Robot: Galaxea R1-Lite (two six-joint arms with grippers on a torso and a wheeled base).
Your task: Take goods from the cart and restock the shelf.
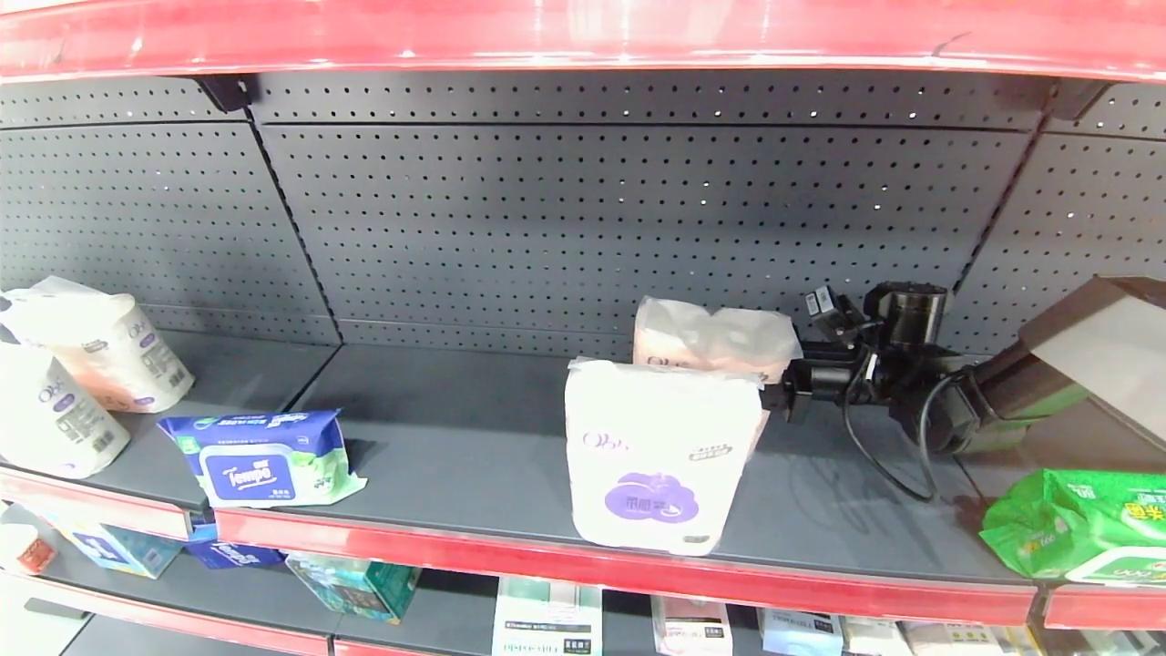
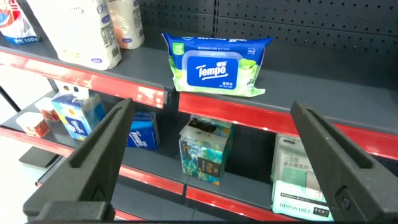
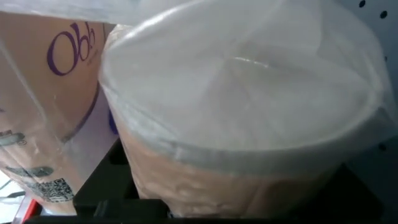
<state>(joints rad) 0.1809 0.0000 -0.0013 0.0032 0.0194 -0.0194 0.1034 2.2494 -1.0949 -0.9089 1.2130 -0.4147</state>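
Note:
A pale pink tissue pack (image 1: 710, 339) rests on the grey shelf (image 1: 455, 428) towards the back, and my right gripper (image 1: 782, 390) is shut on its right end. Seen up close in the right wrist view, the pack (image 3: 236, 112) sits between the dark fingers. Directly in front of it, at the shelf's red front lip, a white tissue pack with purple print (image 1: 651, 456) stands upright. My left gripper (image 2: 211, 106) is open with nothing in it, held in front of the shelf below a blue wipes pack (image 2: 214, 65).
The blue wipes pack (image 1: 264, 456) lies at the shelf's front left, with two paper roll packs (image 1: 100, 346) beyond it. A green pack (image 1: 1084, 533) lies at the right. Several boxes (image 2: 208, 149) stand on the lower shelf. A red shelf edge (image 1: 583, 36) hangs overhead.

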